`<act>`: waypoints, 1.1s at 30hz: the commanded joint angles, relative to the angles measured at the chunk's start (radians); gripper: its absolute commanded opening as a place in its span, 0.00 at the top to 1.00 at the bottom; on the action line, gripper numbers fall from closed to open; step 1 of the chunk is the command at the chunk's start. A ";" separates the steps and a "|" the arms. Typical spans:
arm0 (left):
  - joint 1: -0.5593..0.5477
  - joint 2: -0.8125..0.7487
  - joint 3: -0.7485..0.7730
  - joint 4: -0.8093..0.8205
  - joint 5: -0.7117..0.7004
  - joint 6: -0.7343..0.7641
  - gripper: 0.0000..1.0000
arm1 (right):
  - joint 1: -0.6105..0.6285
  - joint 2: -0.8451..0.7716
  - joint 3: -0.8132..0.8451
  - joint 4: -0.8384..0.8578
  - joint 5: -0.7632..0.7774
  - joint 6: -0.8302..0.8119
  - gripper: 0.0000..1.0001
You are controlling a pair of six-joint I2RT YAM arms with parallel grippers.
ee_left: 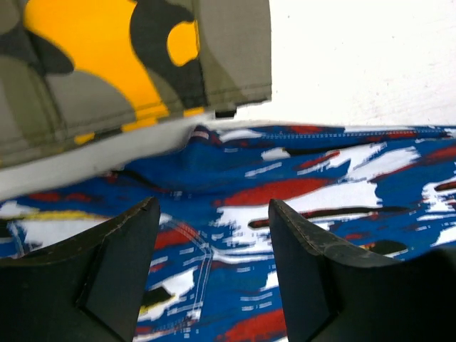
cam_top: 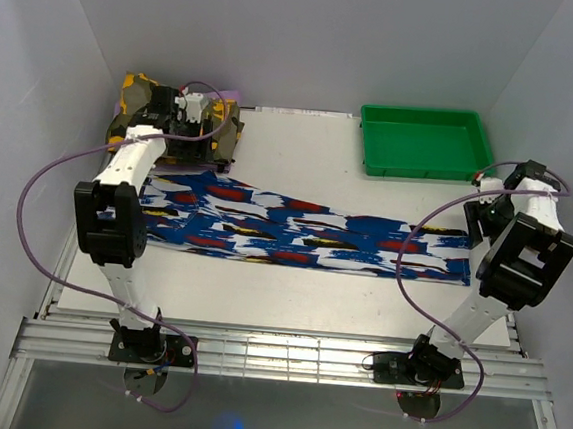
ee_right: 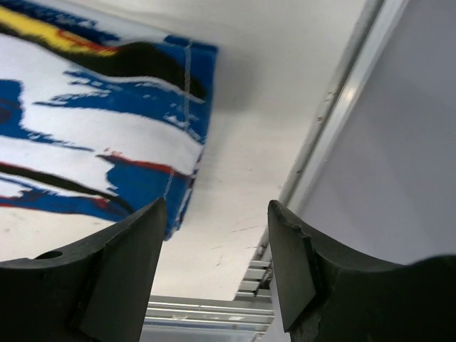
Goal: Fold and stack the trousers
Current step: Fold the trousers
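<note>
The royal blue trousers (cam_top: pixel 305 231) with white, red, black and yellow streaks lie flat across the table, waist at the left, leg ends at the right. My left gripper (cam_top: pixel 187 115) is open and empty above the waist end; in the left wrist view (ee_left: pixel 214 221) the blue cloth (ee_left: pixel 299 185) lies below its fingers. My right gripper (cam_top: pixel 483 207) is open and empty just right of the leg ends. In the right wrist view (ee_right: pixel 217 228) the leg hem (ee_right: pixel 142 114) lies to the left, and bare table is between the fingers.
A yellow, olive and black camouflage garment (cam_top: pixel 145 107) lies folded at the back left, also in the left wrist view (ee_left: pixel 107 64). A green tray (cam_top: pixel 425 141) stands at the back right. The table's right rail (ee_right: pixel 335 121) and side wall are close to my right gripper.
</note>
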 commanded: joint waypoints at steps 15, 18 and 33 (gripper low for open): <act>0.069 -0.176 -0.202 -0.007 0.015 -0.034 0.24 | -0.026 -0.002 -0.299 0.192 -0.051 0.168 0.26; 0.086 -0.187 -0.211 -0.018 0.035 -0.030 0.24 | -0.043 -0.039 -0.284 0.191 -0.069 0.173 0.26; 0.235 -0.110 -0.173 -0.069 0.132 -0.076 0.12 | -0.058 0.094 -0.300 0.131 -0.265 0.199 0.51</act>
